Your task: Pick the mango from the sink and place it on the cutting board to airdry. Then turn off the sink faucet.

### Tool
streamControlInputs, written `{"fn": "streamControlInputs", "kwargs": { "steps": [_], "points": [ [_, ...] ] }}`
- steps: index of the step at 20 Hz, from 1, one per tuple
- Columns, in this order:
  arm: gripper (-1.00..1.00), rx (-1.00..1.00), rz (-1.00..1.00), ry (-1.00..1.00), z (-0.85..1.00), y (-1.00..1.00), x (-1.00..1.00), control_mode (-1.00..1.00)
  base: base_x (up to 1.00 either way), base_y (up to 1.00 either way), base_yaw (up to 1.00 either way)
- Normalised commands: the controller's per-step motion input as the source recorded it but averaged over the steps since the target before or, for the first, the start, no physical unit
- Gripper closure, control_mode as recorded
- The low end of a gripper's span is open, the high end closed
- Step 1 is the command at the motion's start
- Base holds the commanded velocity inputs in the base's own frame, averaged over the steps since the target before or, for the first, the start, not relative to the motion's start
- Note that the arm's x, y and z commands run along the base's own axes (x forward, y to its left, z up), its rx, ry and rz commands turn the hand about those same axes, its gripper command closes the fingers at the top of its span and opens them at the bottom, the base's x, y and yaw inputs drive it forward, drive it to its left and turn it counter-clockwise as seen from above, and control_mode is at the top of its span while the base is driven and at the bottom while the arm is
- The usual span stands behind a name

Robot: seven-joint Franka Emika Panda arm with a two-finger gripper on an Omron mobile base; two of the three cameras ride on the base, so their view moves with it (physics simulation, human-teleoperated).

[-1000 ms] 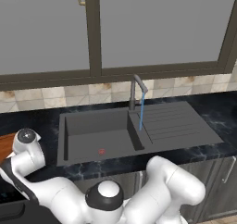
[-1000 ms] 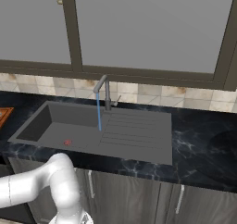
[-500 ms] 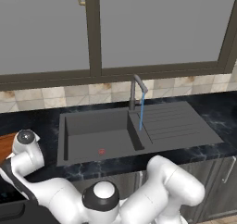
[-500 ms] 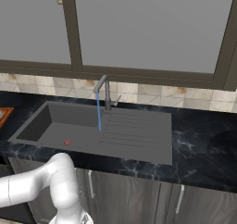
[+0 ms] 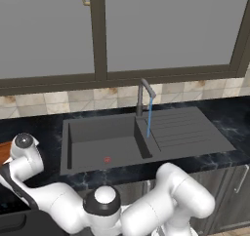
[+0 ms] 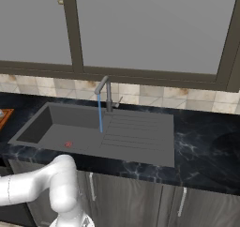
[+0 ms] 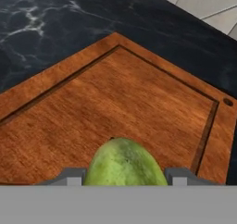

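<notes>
You are looking down from behind the arm, left and right, both sharing the sink (image 5: 122,142); your hand camera is hovering seemingly close over the cutting board (image 7: 125,102).

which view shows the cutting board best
The hand view: the cutting board spreads across it, groove and grain clear, with the mango in front. The left base view catches a sliver at its left edge; the right base view, a corner.

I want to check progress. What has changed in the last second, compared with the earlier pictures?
Almost nothing changed. The arm shifted only slightly, low at the left. The gripper stays shut on the mango over the cutting board. Water still runs from the faucet into the sink.
</notes>
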Motion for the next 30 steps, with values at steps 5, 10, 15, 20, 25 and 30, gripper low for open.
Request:
{"fn": "streamControlInputs", "kwargs": {
  "steps": [5, 10, 15, 20, 25, 30],
  "points": [
    [1.0, 0.0, 0.0, 0.01, -0.17, 0.09, 0.16, -1.0, 0.0, 0.0, 0.0],
    [1.0, 0.0, 0.0, 0.03, -0.34, 0.06, 0.09, -1.0, 0.0, 0.0, 0.0],
    [1.0, 0.0, 0.0, 0.03, -0.39, 0.13, 0.1, -1.0, 0.0, 0.0, 0.0],
    [-1.0, -0.01, 0.0, 0.01, -0.35, 0.16, 0.03, -1.0, 0.0, 0.0, 0.0],
    [-1.0, 0.0, 0.0, -0.05, 0.07, 0.0, -0.08, -1.0, 0.0, 0.0, 0.0],
    [-1.0, 0.0, 0.0, -0.01, 0.15, 0.0, -0.1, -1.0, 0.0, 0.0, 0.0]
  ]
}}
